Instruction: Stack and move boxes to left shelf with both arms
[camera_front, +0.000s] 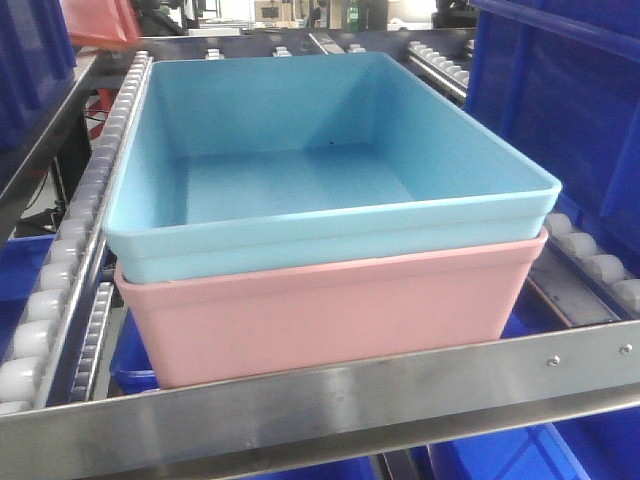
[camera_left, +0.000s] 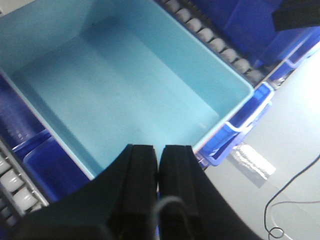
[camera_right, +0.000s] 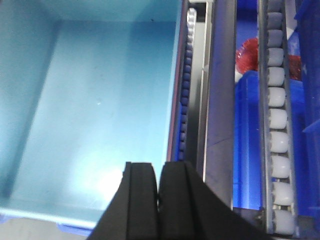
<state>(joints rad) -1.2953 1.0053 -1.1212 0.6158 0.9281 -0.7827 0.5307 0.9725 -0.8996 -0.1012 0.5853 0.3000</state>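
Note:
The light sky-blue box (camera_front: 330, 150) sits nested inside the salmon-pink box (camera_front: 330, 315), and the stack rests on the left shelf just behind its steel front rail (camera_front: 350, 390). No gripper shows in the front view. In the left wrist view my left gripper (camera_left: 159, 150) hangs shut and empty over the blue box's (camera_left: 125, 80) near rim. The right wrist view shows my right gripper (camera_right: 159, 167) shut with nothing in it, over the blue box's (camera_right: 100, 100) right-hand edge, next to the perforated divider strip (camera_right: 186, 90).
White roller tracks (camera_front: 60, 270) (camera_right: 277, 100) flank the stack. Dark blue crates (camera_front: 560, 110) stand close on the right and below (camera_left: 240, 120). A red object (camera_right: 247, 55) lies in a lower crate. On the grey floor are a cable (camera_left: 290, 200) and a tape strip (camera_left: 252, 162).

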